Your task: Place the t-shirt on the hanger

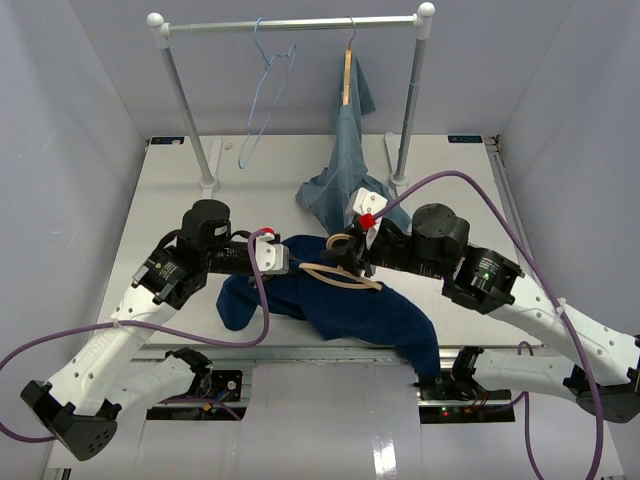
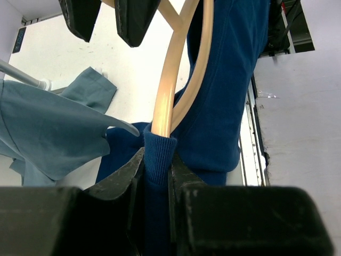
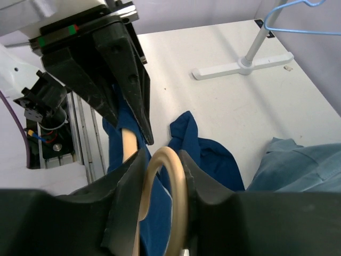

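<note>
The navy t-shirt (image 1: pixel 345 312) lies bunched at the table's near edge, one end hanging over it. The tan wooden hanger (image 1: pixel 342 278) lies across it at the middle. My left gripper (image 1: pixel 298 262) is shut on the shirt's ribbed collar (image 2: pixel 158 152); in the left wrist view (image 2: pixel 157 160) one hanger arm (image 2: pixel 169 80) runs into that collar. My right gripper (image 1: pixel 347 256) is shut on the hanger's curved wood (image 3: pixel 166 176), seen in the right wrist view (image 3: pixel 162 160), just right of the left fingers (image 3: pixel 120 80). The hanger's hook is in sight.
A clothes rack (image 1: pixel 290 25) stands at the back, its foot (image 3: pixel 240 66) on the table. On it hang a light-blue wire hanger (image 1: pixel 262 100) and a grey-blue shirt (image 1: pixel 345 160) on another wooden hanger, its hem pooling just behind my right gripper.
</note>
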Robot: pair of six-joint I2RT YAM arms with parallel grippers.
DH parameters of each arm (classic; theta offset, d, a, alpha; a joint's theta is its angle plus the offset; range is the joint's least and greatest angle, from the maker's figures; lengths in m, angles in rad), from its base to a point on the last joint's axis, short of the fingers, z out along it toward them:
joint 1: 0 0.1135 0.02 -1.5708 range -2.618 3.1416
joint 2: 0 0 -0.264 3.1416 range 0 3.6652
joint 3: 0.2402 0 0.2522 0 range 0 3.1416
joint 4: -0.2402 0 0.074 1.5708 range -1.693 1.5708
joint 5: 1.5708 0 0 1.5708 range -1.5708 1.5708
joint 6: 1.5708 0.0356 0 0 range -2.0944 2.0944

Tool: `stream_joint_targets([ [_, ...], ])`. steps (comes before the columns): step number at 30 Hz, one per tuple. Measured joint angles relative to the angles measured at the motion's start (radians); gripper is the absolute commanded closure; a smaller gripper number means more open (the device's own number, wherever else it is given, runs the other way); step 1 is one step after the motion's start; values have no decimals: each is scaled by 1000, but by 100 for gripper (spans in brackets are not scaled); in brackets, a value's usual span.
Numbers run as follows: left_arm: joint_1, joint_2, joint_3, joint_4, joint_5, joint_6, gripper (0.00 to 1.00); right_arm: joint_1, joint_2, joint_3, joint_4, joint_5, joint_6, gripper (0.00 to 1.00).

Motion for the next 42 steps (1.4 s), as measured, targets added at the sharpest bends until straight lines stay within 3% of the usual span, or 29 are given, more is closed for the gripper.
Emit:
stream_joint_targets([
  [1, 0, 0, 0, 0, 2, 2, 100, 0, 0, -1, 6, -12, -2, 92],
  [3, 1, 3, 0, 9, -1, 5, 100, 3, -7, -4, 14, -39, 15, 92],
  [4, 2, 5, 1, 13, 0, 6, 94, 5, -11, -6, 16, -47, 15, 92],
  [7, 0, 16, 12, 17, 3, -1, 48, 4, -32, -23, 27, -58, 11, 92],
  [9, -1, 28, 25, 14, 2, -14, 30, 3, -48, -34, 27, -62, 3, 92],
  [19, 2, 100, 134, -9, -134, -84, 30, -1, -65, -39, -16, -33, -21, 92],
  [33, 0, 141, 138, -40, -307, -165, 31, -6, -58, 53, -139, -1, -25, 92],
  [42, 2, 76, 140, -26, -206, -192, 22, -6, -40, 68, -171, -3, -25, 92],
])
